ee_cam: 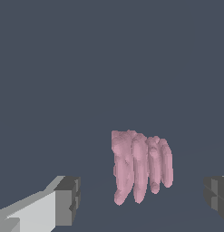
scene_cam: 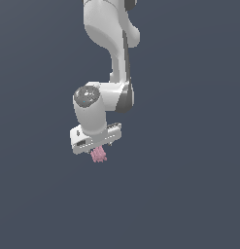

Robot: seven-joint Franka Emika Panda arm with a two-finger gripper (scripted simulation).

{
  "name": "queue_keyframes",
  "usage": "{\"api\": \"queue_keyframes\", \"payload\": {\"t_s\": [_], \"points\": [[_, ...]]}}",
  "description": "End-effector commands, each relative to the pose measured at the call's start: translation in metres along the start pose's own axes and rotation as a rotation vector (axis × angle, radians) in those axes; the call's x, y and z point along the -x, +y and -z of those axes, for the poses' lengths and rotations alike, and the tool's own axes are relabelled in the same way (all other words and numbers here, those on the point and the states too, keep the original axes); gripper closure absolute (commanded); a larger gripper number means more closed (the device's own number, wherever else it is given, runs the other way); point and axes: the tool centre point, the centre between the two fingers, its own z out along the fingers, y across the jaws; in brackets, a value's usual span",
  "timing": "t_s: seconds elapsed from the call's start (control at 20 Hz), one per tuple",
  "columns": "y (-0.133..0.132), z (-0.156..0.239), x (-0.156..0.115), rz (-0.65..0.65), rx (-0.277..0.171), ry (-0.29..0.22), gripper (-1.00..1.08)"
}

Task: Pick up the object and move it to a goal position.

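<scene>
The object [scene_cam: 98,155] is a small pink lumpy clump lying on the dark grey floor, just below the white hand of my gripper [scene_cam: 97,149] in the exterior view. In the wrist view the object [ee_cam: 140,165] shows as several pink ridged lobes side by side. It lies between the two dark fingertips [ee_cam: 68,199], with a clear gap to each of them. My gripper [ee_cam: 143,199] is open and straddles the clump without touching it.
A flat dark grey floor [scene_cam: 189,194] surrounds the arm on every side. The white arm [scene_cam: 111,53] rises above the hand toward the top of the exterior view.
</scene>
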Motion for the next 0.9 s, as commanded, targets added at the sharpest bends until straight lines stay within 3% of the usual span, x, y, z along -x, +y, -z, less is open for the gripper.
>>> {"api": "queue_keyframes", "payload": {"t_s": [0.0,0.85], "points": [[0.006,-0.006,0.002,0.024,-0.003,-0.001,-0.92],[0.012,-0.038,0.007,0.051,-0.008,-0.004,-0.92]]}}
